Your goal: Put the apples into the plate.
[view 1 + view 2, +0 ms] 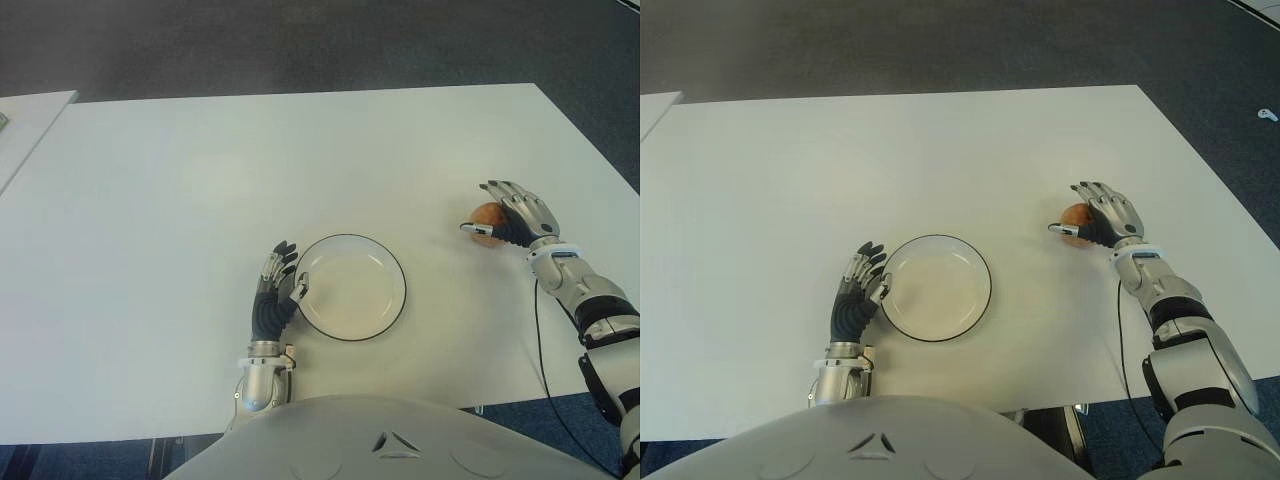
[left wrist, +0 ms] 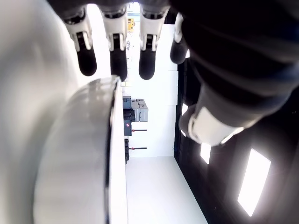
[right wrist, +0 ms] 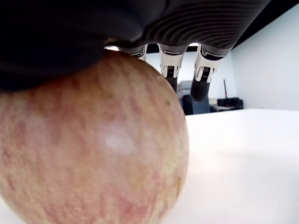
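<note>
One plate, one apple under right robot hand.

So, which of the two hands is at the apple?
The right hand, over the apple right of the plate; the left hand is open beside the plate's left rim.

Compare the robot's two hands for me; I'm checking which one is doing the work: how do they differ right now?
The right hand is out on the table's right side, draped over the apple, palm against it; the left hand holds nothing. The left hand is close to the robot's body, beside the left rim of the plate, whereas the right hand is well clear of it. Both have fingers extended, not clenched.
</note>
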You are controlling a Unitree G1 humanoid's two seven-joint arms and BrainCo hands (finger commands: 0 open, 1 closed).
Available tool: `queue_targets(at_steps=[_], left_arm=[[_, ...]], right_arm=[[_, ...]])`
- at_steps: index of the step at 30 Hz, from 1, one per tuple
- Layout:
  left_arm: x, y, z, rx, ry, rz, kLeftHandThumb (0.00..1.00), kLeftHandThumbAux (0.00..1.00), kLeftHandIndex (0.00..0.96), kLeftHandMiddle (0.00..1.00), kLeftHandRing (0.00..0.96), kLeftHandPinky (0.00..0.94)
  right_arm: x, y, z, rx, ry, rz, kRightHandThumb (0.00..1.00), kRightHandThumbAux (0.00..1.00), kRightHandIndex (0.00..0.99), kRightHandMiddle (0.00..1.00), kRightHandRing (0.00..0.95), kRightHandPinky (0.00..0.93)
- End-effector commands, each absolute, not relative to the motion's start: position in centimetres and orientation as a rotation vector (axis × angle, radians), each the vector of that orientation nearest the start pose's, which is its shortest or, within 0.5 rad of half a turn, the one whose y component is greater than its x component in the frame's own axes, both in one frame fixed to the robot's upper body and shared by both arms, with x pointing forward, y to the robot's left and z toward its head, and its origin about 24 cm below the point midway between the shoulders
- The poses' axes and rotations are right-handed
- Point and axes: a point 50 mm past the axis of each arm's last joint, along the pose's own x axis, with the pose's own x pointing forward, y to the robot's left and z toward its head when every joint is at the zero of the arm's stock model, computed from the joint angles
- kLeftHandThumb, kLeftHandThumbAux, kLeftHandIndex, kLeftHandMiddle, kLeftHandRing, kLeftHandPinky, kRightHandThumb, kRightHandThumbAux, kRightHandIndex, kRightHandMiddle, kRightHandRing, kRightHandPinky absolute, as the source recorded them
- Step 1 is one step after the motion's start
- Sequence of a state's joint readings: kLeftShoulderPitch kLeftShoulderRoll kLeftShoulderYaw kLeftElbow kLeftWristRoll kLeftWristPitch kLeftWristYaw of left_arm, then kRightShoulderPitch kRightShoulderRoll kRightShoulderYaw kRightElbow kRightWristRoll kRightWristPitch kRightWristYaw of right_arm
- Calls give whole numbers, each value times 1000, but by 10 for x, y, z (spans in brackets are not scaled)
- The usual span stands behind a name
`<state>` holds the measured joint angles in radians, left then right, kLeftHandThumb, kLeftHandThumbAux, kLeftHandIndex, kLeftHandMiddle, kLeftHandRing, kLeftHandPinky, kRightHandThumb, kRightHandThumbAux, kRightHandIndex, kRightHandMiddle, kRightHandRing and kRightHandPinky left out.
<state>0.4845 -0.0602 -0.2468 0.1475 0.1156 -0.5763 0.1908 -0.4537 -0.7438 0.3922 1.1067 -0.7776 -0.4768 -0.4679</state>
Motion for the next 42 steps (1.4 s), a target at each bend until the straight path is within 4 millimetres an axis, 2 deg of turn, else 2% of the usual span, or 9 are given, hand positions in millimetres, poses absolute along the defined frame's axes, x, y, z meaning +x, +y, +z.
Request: queue_targets(at_steps=[1,3,5,8,9,14,22,31,42], left_arm=[[133,106,-27,-50,63,63,196,720,131,178,194,222],[133,106,-27,-53,66,64,196,718,133,179,195,222],[133,106,-27,-58,68,65,197,716,133,176,190,211],[133,106,-26,-60,67,66,201,716,134,174,189,209],[133,106,-26,-58,67,64,202,716,134,174,189,209],[133,107,-26,-52,66,66,192,725,128,166,179,201],[133,106,-26,-50,50,72,192,716,139,189,210,248],[133,106,-26,-54,52,69,176,694,146,186,201,234],[133,106,-26,-56,52,66,190,692,145,184,197,235]], right_arm=[[258,-308,-19,-1528,194,283,258,357,4,82,86,75],[258,-308,-20,-1516,197,278,299,393,68,155,150,131],[258,-308,-20,-1504,200,266,377,458,215,285,291,289],[257,-308,-19,-1489,189,249,426,503,321,399,406,390],[257,-308,-18,-1484,178,239,433,509,336,418,424,404],[256,-309,-16,-1472,153,210,654,683,415,601,603,562],[256,-311,-15,-1467,161,195,691,712,434,710,707,642],[257,-311,-10,-1475,119,195,700,716,439,783,782,719],[260,-311,-5,-1461,90,168,704,718,440,821,820,764]])
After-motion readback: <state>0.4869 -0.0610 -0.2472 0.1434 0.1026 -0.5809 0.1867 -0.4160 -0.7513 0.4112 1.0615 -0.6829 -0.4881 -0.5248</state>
